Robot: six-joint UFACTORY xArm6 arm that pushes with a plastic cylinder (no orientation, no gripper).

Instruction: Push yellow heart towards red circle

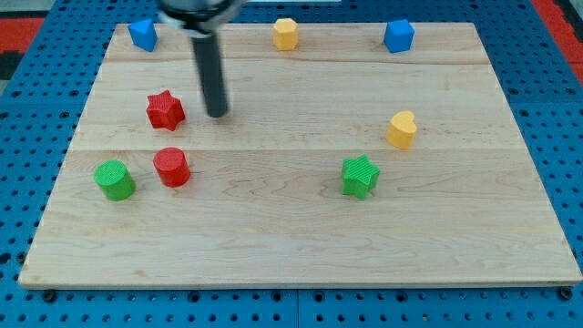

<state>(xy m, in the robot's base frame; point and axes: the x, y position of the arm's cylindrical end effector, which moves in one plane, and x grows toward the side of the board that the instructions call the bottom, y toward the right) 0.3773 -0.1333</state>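
My tip [218, 115] sits beside red star [165, 110]; yellow heart [402, 129] stands far right.

**Setting: Robotics Laboratory Test Bench**

The location is a laboratory bench. Evidence: a pale wooden board [301, 228] rests on a blue perforated base plate [565, 109] with a regular hole grid, visible at the 3, 6 and 9 o'clock margins. A red surface [557, 14] shows at 1 o'clock. Small coloured test blocks, e.g. a green star [360, 176], sit on the board.
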